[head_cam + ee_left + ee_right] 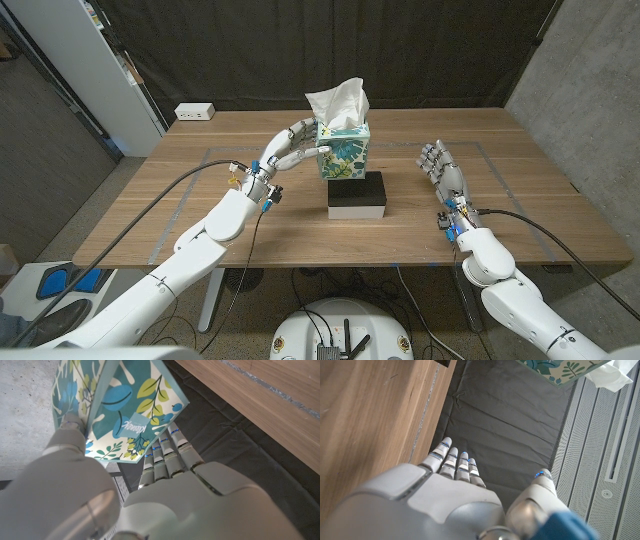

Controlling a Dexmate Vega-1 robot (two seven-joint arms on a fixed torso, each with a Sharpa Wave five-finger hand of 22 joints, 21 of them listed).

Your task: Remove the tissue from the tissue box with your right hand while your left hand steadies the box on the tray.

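Two robot hands are working here, and only one is busy so far. The left robot hand (pixel 290 147) is wrapping around the side of the tissue box (pixel 345 152), fingers along one face and thumb on another in the left wrist view, so it's holding the box steady. The right robot hand (pixel 441 167) is hanging out well off to the box's other side, fingers straight and apart, holding nothing at all.

Just past the left robot hand's fingertips, the one tissue (pixel 339 103) is sticking up out of the box top, white and crumpled into a loose peak. I'm guessing it's about as light and floppy as things get, so it's going to tear or bunch if it gets yanked sideways. Pinching it near the top of that peak and pulling straight up looks like the safest bet. The box itself is thin cardboard and probably light too, which is why the bracing matters.

Under the box, one black block (pixel 358 195) is serving as the tray, sitting on the wooden desk (pixel 520 215).

Count: one box, one visible tissue, one tray.
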